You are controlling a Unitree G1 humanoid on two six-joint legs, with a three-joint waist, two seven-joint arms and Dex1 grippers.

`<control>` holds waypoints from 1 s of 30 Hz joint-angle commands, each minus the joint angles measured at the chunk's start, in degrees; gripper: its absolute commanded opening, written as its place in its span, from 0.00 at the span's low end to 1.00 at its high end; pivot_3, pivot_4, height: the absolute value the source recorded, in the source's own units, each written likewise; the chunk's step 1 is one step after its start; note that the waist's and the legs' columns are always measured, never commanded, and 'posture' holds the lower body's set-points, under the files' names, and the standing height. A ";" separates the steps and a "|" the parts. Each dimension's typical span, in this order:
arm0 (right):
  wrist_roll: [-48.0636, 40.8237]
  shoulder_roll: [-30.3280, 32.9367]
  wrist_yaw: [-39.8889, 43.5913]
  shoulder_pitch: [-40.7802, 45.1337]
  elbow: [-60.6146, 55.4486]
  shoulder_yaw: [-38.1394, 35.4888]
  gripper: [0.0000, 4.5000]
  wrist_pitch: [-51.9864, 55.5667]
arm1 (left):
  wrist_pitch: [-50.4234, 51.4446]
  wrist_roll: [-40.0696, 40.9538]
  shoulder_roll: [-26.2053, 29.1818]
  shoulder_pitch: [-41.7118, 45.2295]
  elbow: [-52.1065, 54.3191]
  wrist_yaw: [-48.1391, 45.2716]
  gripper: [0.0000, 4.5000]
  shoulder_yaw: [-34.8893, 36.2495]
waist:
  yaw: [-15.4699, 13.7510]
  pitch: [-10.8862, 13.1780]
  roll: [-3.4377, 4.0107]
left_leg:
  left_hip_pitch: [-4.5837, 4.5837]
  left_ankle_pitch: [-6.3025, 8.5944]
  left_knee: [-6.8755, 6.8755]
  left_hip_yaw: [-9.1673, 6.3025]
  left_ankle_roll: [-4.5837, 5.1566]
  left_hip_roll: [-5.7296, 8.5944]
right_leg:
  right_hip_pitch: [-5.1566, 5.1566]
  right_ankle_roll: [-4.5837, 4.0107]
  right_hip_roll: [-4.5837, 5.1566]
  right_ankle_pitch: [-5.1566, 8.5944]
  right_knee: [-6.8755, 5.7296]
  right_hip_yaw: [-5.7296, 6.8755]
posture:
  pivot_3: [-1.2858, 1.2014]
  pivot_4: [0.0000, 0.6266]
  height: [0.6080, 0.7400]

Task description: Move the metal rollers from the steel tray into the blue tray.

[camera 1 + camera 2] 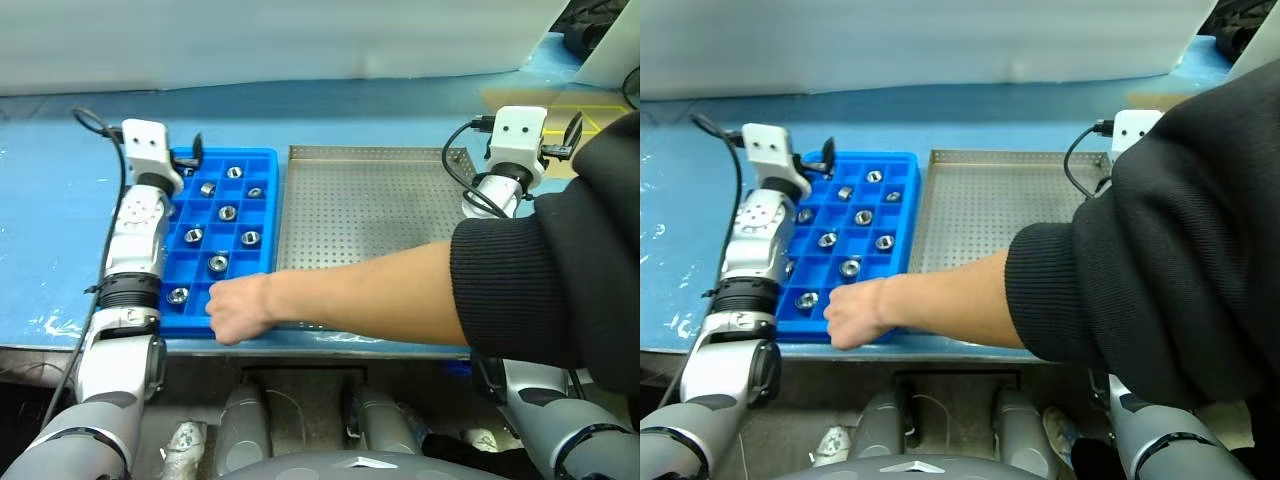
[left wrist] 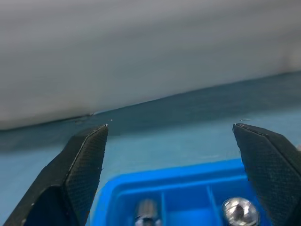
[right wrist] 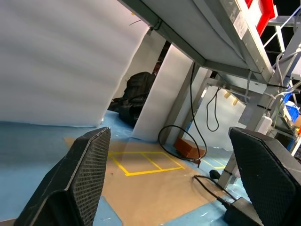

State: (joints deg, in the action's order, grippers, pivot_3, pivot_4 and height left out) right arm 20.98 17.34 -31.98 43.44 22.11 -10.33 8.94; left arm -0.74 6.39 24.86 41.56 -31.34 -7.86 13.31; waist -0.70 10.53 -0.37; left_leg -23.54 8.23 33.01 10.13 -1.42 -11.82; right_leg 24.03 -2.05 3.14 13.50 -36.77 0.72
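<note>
Blue tabletop (image 1: 400, 110) (white wall (image 1: 250, 40) behind)

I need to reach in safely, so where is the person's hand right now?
In the left eye view the person's hand rests at the near edge of the blue tray, reaching across the steel tray from the robot's right.
</note>
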 commanded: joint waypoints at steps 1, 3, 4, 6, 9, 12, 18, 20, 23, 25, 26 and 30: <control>-0.35 0.05 -0.77 3.07 0.94 0.92 0.92 -2.52 | 1.66 0.57 3.66 1.16 0.78 4.57 1.00 4.88 | -0.02 0.01 0.01 | -0.02 -0.03 0.00 0.00 -0.04 0.00 | 0.04 0.00 -0.01 0.00 -0.01 0.00 | 0.46 0.24 1.00; -0.59 -0.12 -0.99 3.64 1.98 1.02 0.92 -3.00 | 2.48 0.67 4.11 1.60 0.28 6.14 1.00 5.83 | -0.22 0.01 0.01 | -0.02 -0.05 -0.01 0.00 -0.09 0.00 | 0.06 0.00 -0.01 0.00 -0.03 -0.01 | 0.47 0.24 1.00; -0.65 -0.27 -1.10 3.95 2.38 1.12 0.92 -3.20 | 2.80 0.86 4.28 1.92 0.03 6.46 1.00 6.25 | -0.31 0.01 0.01 | -0.02 -0.05 -0.02 0.00 -0.09 0.01 | 0.06 0.00 0.00 0.00 -0.03 -0.01 | 0.47 0.24 1.00; -0.80 -0.58 -1.17 4.51 3.01 1.36 0.92 -3.57 | 2.34 0.69 4.63 2.75 -0.41 6.60 1.00 6.42 | -0.73 0.01 0.01 | -0.04 -0.05 -0.02 0.00 -0.09 0.04 | 0.06 0.00 0.03 0.01 -0.02 -0.01 | 0.47 0.24 1.00; -1.00 -0.74 -0.77 5.06 3.70 1.89 0.92 -4.11 | 1.00 1.22 4.40 5.24 -1.48 7.02 1.00 6.76 | -1.48 0.01 0.01 | -0.09 -0.05 -0.02 -0.02 -0.09 0.03 | 0.07 0.00 0.03 0.00 -0.01 0.01 | 0.47 0.24 1.00; -1.24 -0.28 -0.70 5.45 4.47 1.88 0.92 -4.31 | 0.36 0.86 3.65 6.00 -1.71 7.45 1.00 5.96 | -1.89 0.01 0.01 | -0.15 -0.05 -0.02 -0.04 -0.10 0.04 | 0.12 0.01 0.03 0.00 -0.01 0.03 | 0.47 0.24 1.00; -1.54 0.08 -0.40 5.22 3.50 1.89 0.92 -3.89 | 0.09 1.02 2.86 5.19 -1.27 6.78 1.00 5.39 | -1.83 0.01 0.01 | -0.16 -0.05 -0.03 -0.04 -0.10 0.03 | 0.13 0.02 0.02 0.00 0.00 0.03 | 0.47 0.24 1.00; -1.65 -0.08 -0.31 4.62 2.75 1.81 0.92 -3.61 | 0.23 1.00 2.97 5.48 -1.38 6.80 1.00 5.35 | -1.60 0.01 0.00 | -0.17 -0.05 -0.03 -0.05 -0.10 0.03 | 0.16 0.02 0.02 -0.01 0.00 0.03 | 0.47 0.24 1.00; -1.64 -0.68 -0.06 3.78 1.46 2.15 0.92 -3.16 | 0.55 1.11 2.77 5.66 -0.67 6.91 1.00 5.27 | -1.64 0.01 0.00 | -0.17 -0.05 -0.05 -0.05 -0.10 0.02 | 0.17 0.02 0.00 -0.01 0.00 0.03 | 0.48 0.24 1.00; -1.80 -1.07 0.36 3.39 1.58 2.41 0.92 -2.91 | 0.71 1.23 2.32 5.49 0.22 7.25 1.00 5.26 | -1.75 0.01 0.00 | -0.17 -0.05 -0.06 -0.05 -0.10 0.03 | 0.17 0.02 0.01 -0.01 0.00 0.03 | 0.49 0.24 1.00; -1.85 -1.21 0.47 3.37 1.74 2.46 0.92 -2.86 | 0.71 1.26 2.16 5.34 0.63 7.41 1.00 5.29 | -1.79 0.01 0.00 | -0.18 -0.05 -0.06 -0.05 -0.10 0.03 | 0.17 0.02 0.01 -0.01 0.00 0.03 | 0.49 0.24 1.00; -1.75 -0.97 1.11 5.11 3.50 2.95 0.92 -3.36 | 1.11 1.69 1.62 3.62 3.19 8.53 1.00 6.06 | -1.93 0.01 0.00 | -0.19 -0.05 -0.05 -0.05 -0.10 0.03 | 0.17 0.02 0.03 0.00 0.00 0.05 | 0.51 0.24 1.00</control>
State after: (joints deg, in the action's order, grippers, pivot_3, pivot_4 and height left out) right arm 19.29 15.71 -31.03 46.67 26.46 -7.67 6.44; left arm 0.61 7.75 26.05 45.63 -31.51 -0.21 18.40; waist -2.62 10.54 -0.36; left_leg -23.73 8.17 32.96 10.07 -1.52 -11.79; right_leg 24.20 -2.03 3.18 13.50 -36.76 0.77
